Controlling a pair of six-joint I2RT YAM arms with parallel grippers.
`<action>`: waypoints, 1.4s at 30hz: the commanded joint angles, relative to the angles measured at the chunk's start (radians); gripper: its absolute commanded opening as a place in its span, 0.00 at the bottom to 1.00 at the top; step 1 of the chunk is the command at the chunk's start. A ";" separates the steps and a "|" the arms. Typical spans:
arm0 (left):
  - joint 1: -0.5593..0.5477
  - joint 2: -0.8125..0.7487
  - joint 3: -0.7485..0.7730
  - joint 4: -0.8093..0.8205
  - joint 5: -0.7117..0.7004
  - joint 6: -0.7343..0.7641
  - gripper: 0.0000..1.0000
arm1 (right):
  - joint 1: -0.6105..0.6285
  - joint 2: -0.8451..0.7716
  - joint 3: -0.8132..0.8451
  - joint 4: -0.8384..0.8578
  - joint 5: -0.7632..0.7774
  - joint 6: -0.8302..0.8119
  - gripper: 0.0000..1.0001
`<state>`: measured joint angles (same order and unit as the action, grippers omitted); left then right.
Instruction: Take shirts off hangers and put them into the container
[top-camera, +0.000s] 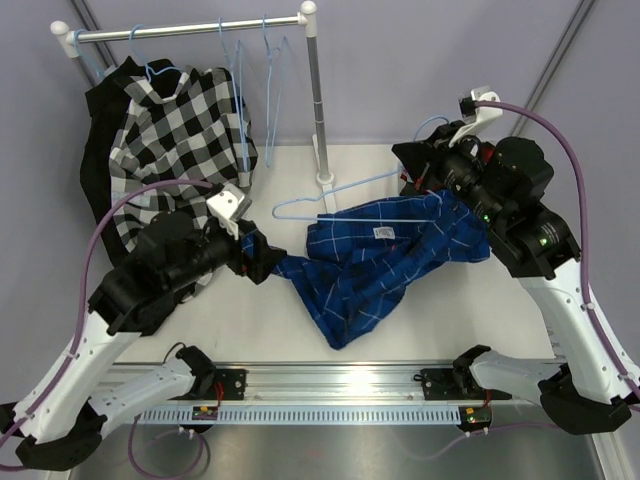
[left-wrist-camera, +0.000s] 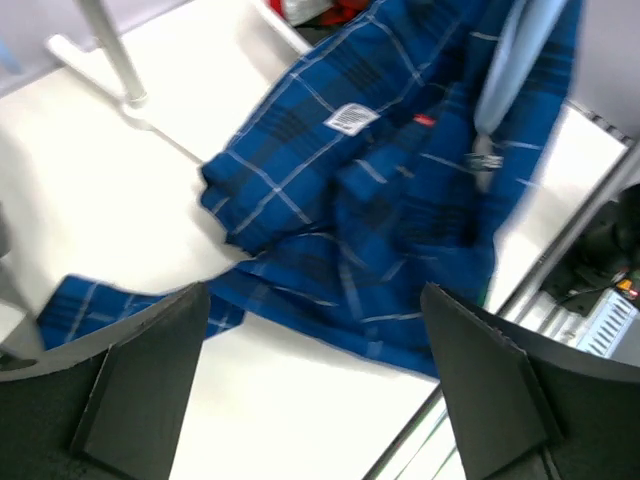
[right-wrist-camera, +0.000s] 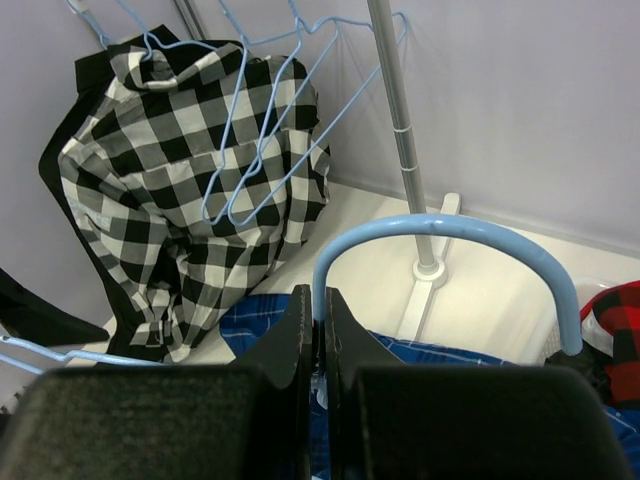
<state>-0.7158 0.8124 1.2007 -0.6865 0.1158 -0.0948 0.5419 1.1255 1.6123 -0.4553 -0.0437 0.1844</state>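
The blue shirt (top-camera: 370, 265) lies crumpled in front of the clothes rail (top-camera: 190, 32), not yet stowed, with the left gripper (left-wrist-camera: 312, 295) open and the right gripper (right-wrist-camera: 318, 300) clamped on the hanger (right-wrist-camera: 440, 224) hook; the checked shirt (top-camera: 180, 130) hanging at the rail's left end is yet to be removed.

White label (left-wrist-camera: 349, 119) on blue shirt (left-wrist-camera: 400, 250) looks printed, yet unreadable.

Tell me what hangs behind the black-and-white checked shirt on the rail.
A black shirt hangs behind the checked shirt, showing along its left edge. The checked shirt covers the rest of it.
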 joint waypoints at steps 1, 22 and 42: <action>0.033 -0.001 0.083 -0.053 0.007 0.082 0.96 | -0.008 -0.027 -0.038 0.046 0.007 -0.052 0.00; 0.027 0.421 0.444 -0.150 0.513 0.139 0.82 | 0.036 -0.010 -0.174 0.112 -0.079 -0.129 0.00; 0.022 0.493 0.441 -0.150 0.527 0.155 0.51 | 0.061 0.033 -0.109 0.122 -0.071 -0.166 0.00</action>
<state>-0.6899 1.3296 1.6527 -0.8600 0.6067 0.0532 0.5884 1.1599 1.4487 -0.3889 -0.0998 0.0479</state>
